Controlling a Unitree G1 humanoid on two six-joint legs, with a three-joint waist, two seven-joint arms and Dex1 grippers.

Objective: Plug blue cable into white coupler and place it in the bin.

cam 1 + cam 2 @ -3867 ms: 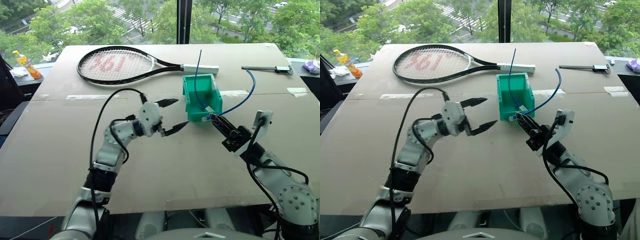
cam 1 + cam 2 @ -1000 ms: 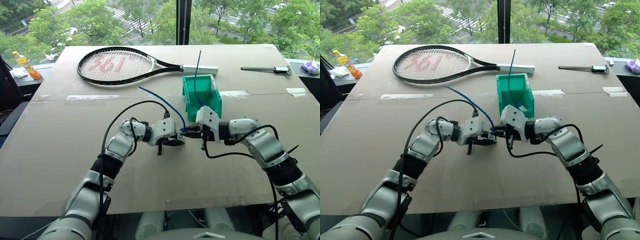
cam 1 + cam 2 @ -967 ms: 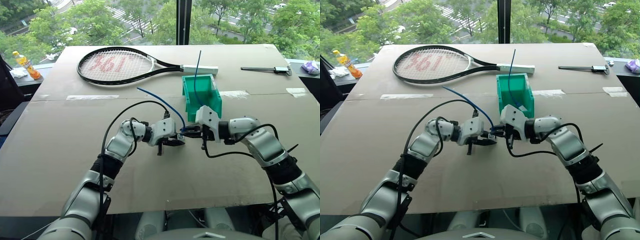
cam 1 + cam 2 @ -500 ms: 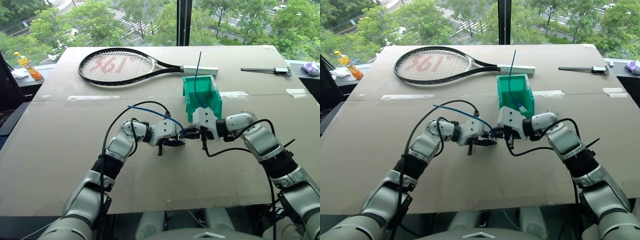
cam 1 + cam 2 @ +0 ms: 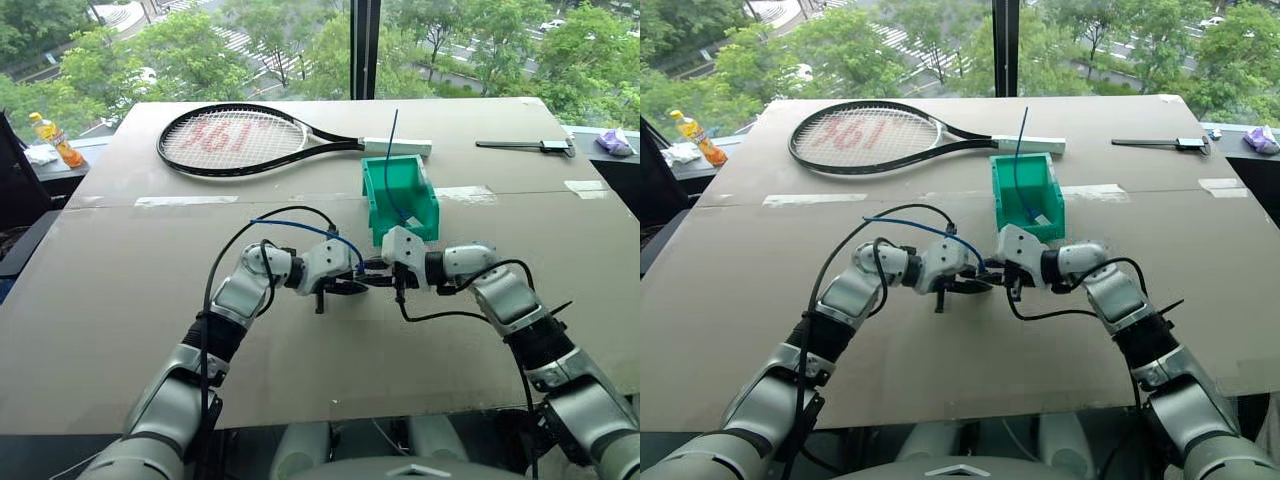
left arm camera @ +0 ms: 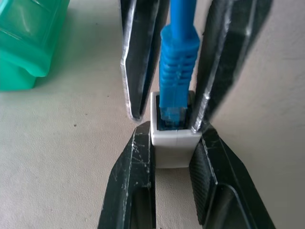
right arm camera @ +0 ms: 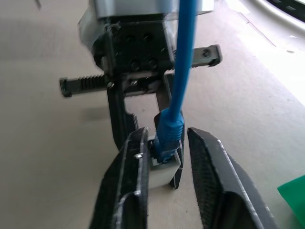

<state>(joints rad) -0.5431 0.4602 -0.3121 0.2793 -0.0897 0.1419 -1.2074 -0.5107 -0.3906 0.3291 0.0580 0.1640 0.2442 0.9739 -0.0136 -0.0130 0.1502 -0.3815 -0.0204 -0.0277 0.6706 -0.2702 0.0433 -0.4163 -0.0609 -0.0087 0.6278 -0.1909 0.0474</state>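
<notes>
Cable sat plugged in coupler, clamped by left hand; right hand parted, empty. Next: carry to bin.

Bin just beyond grippers, racket prob well clear, table open nr side

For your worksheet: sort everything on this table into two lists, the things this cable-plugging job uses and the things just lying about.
Job:
- blue cable
- white coupler
- bin

Lying about:
- tennis racket
- straight blue cable, standing in the bin
- drink bottle
- dark tool
</notes>
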